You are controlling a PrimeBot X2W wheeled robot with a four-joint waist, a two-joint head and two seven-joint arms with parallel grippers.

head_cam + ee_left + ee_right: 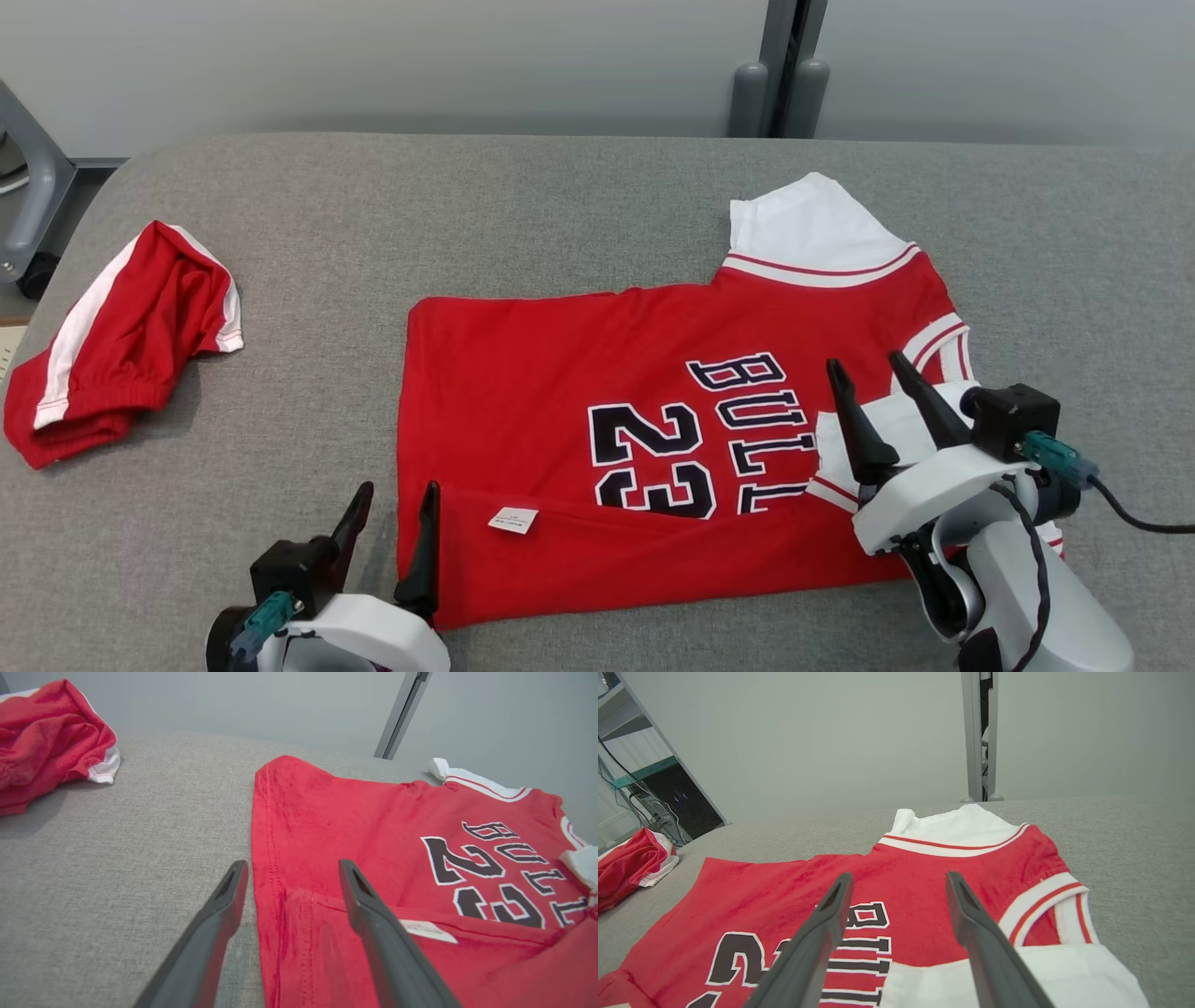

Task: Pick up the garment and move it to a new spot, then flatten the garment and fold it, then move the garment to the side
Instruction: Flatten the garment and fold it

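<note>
A red jersey [560, 373] with black "BULLS 23" lettering and white sleeves lies spread on the grey table, its near edge folded up over the front. My left gripper [397, 499] is open at the jersey's [327, 826] near left corner, one finger over the cloth and the other over bare table. My right gripper [868, 371] is open above the folded-in white sleeve [896, 420] on the jersey's [924, 882] right side. Neither holds anything. In the wrist views the left gripper [292, 872] straddles the jersey's edge and the right gripper [901, 882] hovers over red and white cloth.
A pair of red shorts [121, 336] with white stripes lies bunched at the table's far left, also visible as red shorts [46, 732] in the left wrist view. The grey table [308, 233] has bare room between the two garments. A grey wall and post [780, 65] stand behind.
</note>
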